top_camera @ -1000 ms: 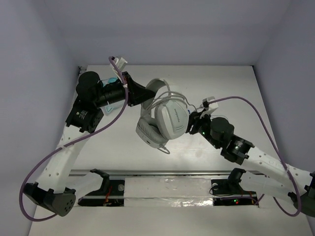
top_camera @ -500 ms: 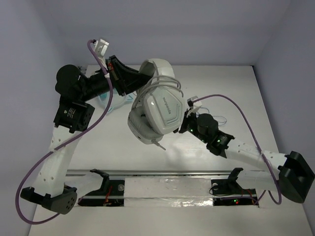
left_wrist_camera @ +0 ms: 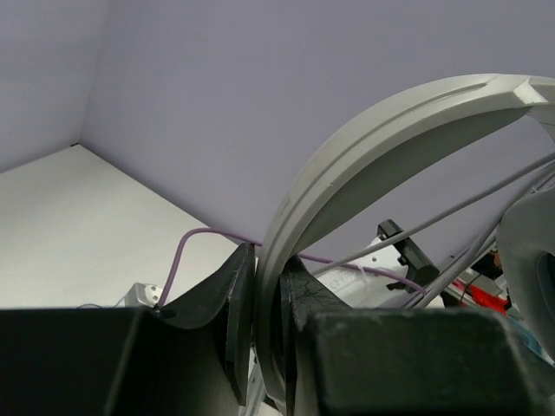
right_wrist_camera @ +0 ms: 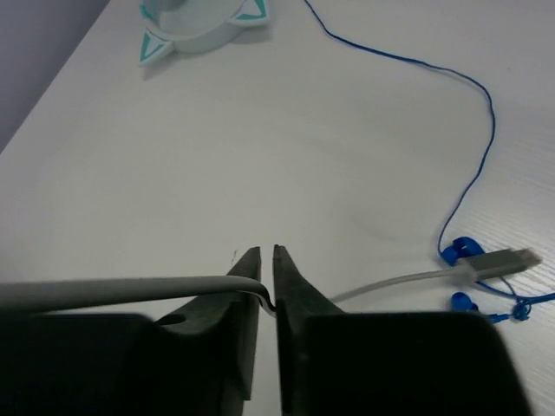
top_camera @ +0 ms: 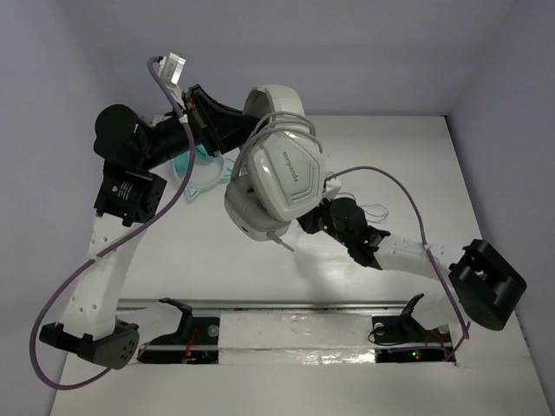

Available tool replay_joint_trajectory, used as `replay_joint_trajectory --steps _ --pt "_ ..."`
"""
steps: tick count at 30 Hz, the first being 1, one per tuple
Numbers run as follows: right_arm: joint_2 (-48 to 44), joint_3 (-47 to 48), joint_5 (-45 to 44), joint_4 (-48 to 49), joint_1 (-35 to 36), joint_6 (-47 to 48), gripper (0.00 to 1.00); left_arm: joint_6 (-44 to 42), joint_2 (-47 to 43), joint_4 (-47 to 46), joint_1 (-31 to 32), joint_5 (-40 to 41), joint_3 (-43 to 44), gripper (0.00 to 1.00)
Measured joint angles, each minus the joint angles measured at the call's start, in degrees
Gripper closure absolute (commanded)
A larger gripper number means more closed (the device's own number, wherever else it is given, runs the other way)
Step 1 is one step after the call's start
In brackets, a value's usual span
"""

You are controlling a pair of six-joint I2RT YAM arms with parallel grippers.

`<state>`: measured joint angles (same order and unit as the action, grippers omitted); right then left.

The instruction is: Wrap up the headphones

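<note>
While the white table (top_camera: 416,156) spreads beneath, the headphones (top_camera: 282,178) hang above its middle, held clear of it, with the headband (left_wrist_camera: 381,147) toward 12 o'clock and the cups toward 6. At their 10 o'clock the left gripper (left_wrist_camera: 267,290) is clamped tight on the headband, a finger on each face. At 4 o'clock the right gripper (right_wrist_camera: 267,269) sits low, jaws nearly together, pinching the thin grey cable (right_wrist_camera: 113,290). A teal cat-ear set (right_wrist_camera: 204,26) lies on the table at the cups' 9 o'clock. In the right wrist view, at 3 o'clock of the fingers, a blue cord (right_wrist_camera: 473,113) trails over the table and the cable ends in a plug (right_wrist_camera: 499,260).
</note>
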<state>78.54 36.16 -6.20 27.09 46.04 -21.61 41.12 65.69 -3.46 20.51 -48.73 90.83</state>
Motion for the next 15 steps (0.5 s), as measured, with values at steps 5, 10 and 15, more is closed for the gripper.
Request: replay_joint_trajectory --steps 5,10,15 --pt "-1.29 -0.02 -4.17 -0.04 0.00 -0.22 1.00 2.71 0.68 -2.03 -2.19 2.34 -0.17 1.00" --pt "-9.40 0.00 -11.80 -3.85 0.00 0.63 1.00 6.56 1.88 -5.57 -4.20 6.49 -0.70 1.00" --pt "-19.58 1.22 -16.98 -10.43 -0.07 2.14 1.00 10.99 3.63 -9.35 -7.52 11.08 -2.01 1.00"
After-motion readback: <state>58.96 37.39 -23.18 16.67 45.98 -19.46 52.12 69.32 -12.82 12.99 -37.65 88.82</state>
